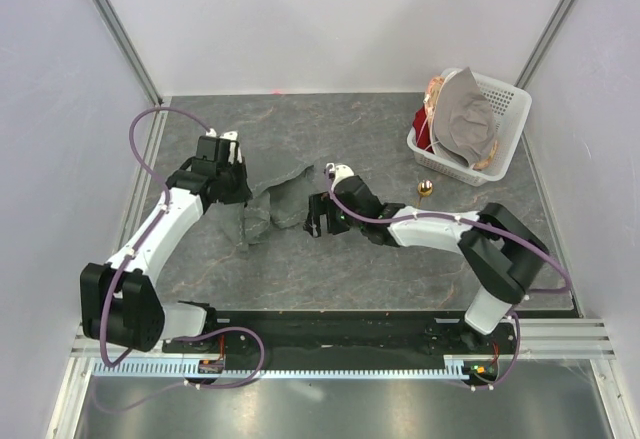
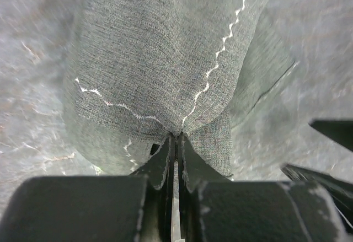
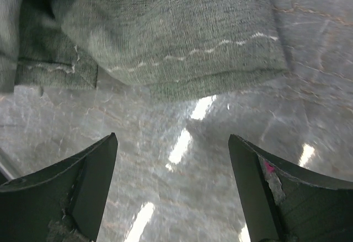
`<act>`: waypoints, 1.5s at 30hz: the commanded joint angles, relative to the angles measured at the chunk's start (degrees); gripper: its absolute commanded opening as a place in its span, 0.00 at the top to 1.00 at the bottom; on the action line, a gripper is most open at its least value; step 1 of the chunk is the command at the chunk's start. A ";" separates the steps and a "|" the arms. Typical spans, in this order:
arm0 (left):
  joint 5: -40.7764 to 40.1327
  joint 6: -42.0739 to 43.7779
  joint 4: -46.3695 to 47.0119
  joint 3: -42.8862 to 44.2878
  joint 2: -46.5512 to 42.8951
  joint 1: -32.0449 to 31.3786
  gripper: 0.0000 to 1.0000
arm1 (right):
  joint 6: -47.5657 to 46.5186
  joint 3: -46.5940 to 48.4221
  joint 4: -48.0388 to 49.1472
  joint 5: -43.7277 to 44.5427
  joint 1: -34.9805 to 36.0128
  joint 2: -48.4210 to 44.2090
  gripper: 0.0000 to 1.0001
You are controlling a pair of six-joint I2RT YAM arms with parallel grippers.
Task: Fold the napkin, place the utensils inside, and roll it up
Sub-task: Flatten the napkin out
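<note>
- Napkin (image 1: 272, 204): crumpled heap, centre-left of top view, on grey table (image 1: 380, 269).
- Left gripper (image 2: 176, 138): jaws together, pinching a napkin fold near the stitched hem.
- Right gripper (image 3: 171, 143): jaws wide apart over bare table, napkin edge just above them in wrist view.
- Small gold object (image 1: 425, 189): centre-right, beside white basket (image 1: 512, 99), well apart from napkin.

Left gripper (image 2: 176, 138) clamped tight; right gripper (image 3: 172, 143) spread wide.
</note>
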 commanded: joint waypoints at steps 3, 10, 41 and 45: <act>5.78 4.20 -0.52 -0.98 1.57 2.01 0.91 | 1.56 6.17 -0.69 0.91 0.33 5.32 0.10; 7.36 4.73 -0.34 -1.33 4.64 2.80 0.84 | 1.12 6.96 -2.28 0.91 0.33 5.94 0.10; 9.56 2.53 1.33 4.82 -0.45 6.40 0.98 | 5.34 19.61 5.46 -7.44 6.39 17.79 0.10; 10.52 1.83 1.59 5.52 -1.15 7.28 0.98 | 5.16 24.62 5.28 -10.34 6.31 22.02 0.13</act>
